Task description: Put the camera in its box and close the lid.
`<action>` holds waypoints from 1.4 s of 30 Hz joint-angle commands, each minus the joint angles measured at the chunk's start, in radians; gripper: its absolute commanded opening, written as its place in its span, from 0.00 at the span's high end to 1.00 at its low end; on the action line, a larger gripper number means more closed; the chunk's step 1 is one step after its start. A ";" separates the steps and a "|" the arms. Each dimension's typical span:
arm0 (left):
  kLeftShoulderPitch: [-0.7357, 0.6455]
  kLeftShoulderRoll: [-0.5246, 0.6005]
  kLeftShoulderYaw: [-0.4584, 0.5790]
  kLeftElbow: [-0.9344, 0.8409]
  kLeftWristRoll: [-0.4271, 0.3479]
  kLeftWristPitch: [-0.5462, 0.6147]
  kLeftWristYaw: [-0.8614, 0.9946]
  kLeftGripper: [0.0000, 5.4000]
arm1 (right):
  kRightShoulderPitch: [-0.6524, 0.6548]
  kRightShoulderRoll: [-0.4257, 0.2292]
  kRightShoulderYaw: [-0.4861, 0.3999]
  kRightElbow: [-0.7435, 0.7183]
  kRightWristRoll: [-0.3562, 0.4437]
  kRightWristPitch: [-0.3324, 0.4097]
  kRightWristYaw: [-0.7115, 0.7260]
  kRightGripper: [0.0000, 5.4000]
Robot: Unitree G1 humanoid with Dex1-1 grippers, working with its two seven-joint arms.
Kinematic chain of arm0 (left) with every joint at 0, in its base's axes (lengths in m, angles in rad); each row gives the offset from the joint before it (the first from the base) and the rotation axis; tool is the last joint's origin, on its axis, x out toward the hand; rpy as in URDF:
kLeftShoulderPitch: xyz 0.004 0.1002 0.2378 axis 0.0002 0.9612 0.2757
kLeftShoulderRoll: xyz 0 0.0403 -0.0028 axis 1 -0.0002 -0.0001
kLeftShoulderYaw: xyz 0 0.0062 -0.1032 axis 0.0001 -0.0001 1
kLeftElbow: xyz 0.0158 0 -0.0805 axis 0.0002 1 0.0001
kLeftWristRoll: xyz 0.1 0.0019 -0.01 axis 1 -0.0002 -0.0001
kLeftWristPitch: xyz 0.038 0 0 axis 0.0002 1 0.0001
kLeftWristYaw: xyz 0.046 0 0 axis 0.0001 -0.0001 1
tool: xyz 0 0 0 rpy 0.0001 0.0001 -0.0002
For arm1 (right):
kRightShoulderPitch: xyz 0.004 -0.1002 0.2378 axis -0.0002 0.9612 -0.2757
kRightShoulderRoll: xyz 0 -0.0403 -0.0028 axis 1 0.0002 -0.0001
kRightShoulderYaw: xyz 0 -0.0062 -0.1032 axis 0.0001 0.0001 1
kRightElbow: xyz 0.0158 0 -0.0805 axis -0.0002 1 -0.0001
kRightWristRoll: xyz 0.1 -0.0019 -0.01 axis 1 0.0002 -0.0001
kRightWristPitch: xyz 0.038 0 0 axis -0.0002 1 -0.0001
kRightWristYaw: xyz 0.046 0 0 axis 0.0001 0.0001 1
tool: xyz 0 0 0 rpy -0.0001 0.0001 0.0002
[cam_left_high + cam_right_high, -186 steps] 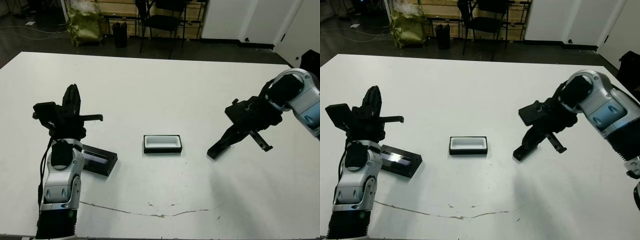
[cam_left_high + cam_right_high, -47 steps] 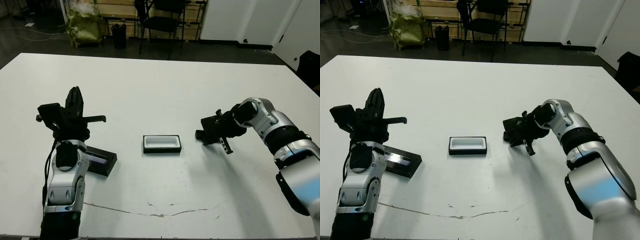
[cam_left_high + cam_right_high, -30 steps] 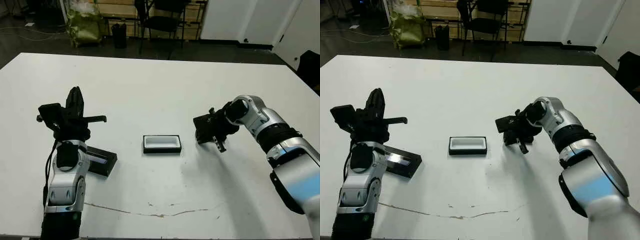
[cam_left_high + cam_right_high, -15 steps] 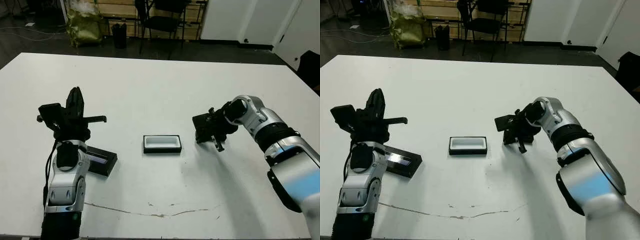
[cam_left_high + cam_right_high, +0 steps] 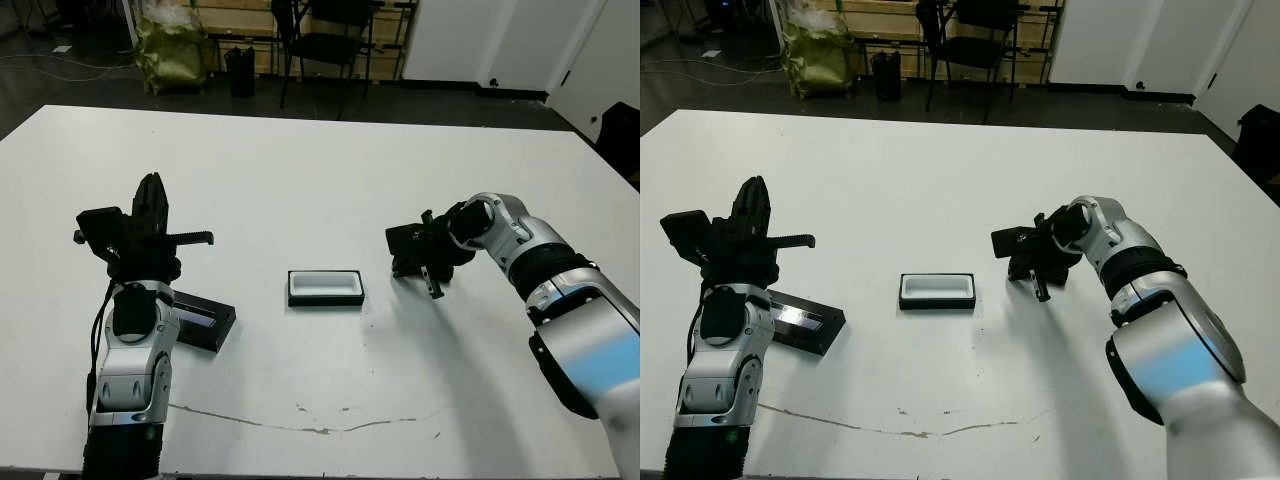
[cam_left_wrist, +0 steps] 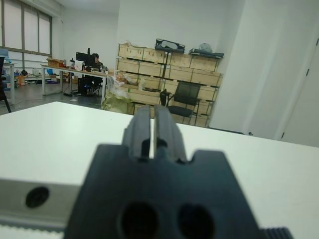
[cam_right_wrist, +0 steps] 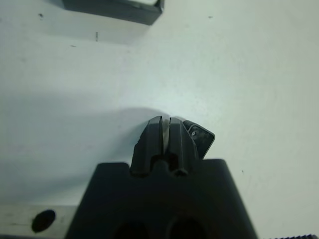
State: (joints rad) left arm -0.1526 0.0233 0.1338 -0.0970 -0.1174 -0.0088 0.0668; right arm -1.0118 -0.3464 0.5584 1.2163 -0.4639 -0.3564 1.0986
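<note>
Right gripper [image 7: 165, 130] closed to a very narrow gap, low over the tabletop [image 5: 330, 180], seemingly pinching the camera [image 7: 200, 138], of which only one dark corner shows just beside the fingers; rest of it hidden behind them, so exact seating of the grip hard to tell. Box [image 5: 325, 288] open with the white lining up, near this gripper, toward the robot's left of it and not touching. Left gripper [image 6: 153, 124] closed on nothing, pointing upward, with the lid [image 5: 200, 325] flat on the tabletop just below and beside it. Probably a light, stiff and smooth device, therefore likely to slip or turn between the pads when held near one end only. Better to hold across the two long narrow sides near the middle, away from the small screen. Should be lowered level into the tray, because the fit looks close and a tilted bar could catch on the rim.
</note>
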 commanded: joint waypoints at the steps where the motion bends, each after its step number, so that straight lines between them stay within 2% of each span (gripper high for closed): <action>1: 0.018 -0.005 0.001 0.006 0.004 0.022 0.004 1.00 | 0.034 0.010 0.020 0.036 -0.041 0.017 -0.030 1.00; 18: 0.020 -0.004 -0.003 0.016 0.016 0.003 0.001 1.00 | 0.029 0.005 0.008 0.058 -0.053 0.037 -0.108 1.00; 21: 0.020 -0.006 -0.001 0.013 0.009 0.011 -0.002 1.00 | 0.034 0.002 -0.004 0.061 -0.044 0.018 -0.112 1.00; 29: 0.021 -0.006 -0.001 0.014 0.009 0.009 -0.002 1.00 | 0.026 0.011 -0.013 0.068 -0.049 0.058 -0.115 1.00; 33: 0.021 -0.008 -0.001 0.010 0.006 0.016 0.000 1.00 | 0.029 0.008 -0.013 0.067 -0.050 0.042 -0.130 1.00; 38: 0.023 -0.009 -0.002 0.005 0.008 0.021 0.003 1.00 | 0.027 -0.010 -0.082 0.048 0.024 -0.026 -0.082 1.00; 41: 0.022 -0.007 0.000 0.011 0.008 0.014 0.000 1.00 | 0.014 -0.027 -0.197 0.006 0.160 -0.063 0.028 1.00; 42: 0.022 -0.006 0.000 0.013 0.008 0.011 -0.002 1.00 | 0.010 -0.033 -0.247 -0.017 0.221 -0.047 0.079 1.00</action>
State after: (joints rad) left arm -0.1429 0.0179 0.1322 -0.0983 -0.1129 -0.0072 0.0666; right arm -0.9987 -0.3574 0.3604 1.2256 -0.2951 -0.4037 1.1256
